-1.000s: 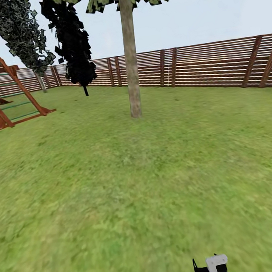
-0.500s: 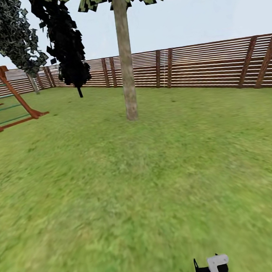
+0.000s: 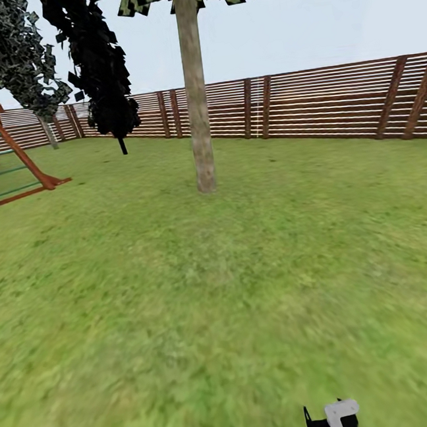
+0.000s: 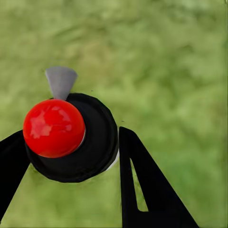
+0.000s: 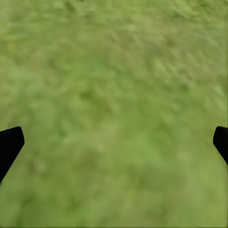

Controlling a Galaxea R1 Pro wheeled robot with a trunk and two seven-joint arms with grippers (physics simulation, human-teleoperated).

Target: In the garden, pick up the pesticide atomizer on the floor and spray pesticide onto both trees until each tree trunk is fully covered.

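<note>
Ahead, tree trunk (image 3: 195, 96) standing upright on the lawn (image 3: 235, 290), well apart from the robot, slat fence (image 3: 333, 103) behind it. Pale mottled bark; white specks not discernible at this range. Dark narrow tree (image 3: 101, 67) and wooden play tower (image 3: 1, 158) off to the left.

Left gripper (image 4: 71, 147) clenched on the pesticide atomizer (image 4: 71, 137): black round body with red cap and grey nozzle, clamped between the black fingers (image 4: 142, 185), above grass.

Right gripper (image 5: 114, 142) released, fingertips (image 5: 9, 145) spread wide, nothing between them, grass below.
</note>
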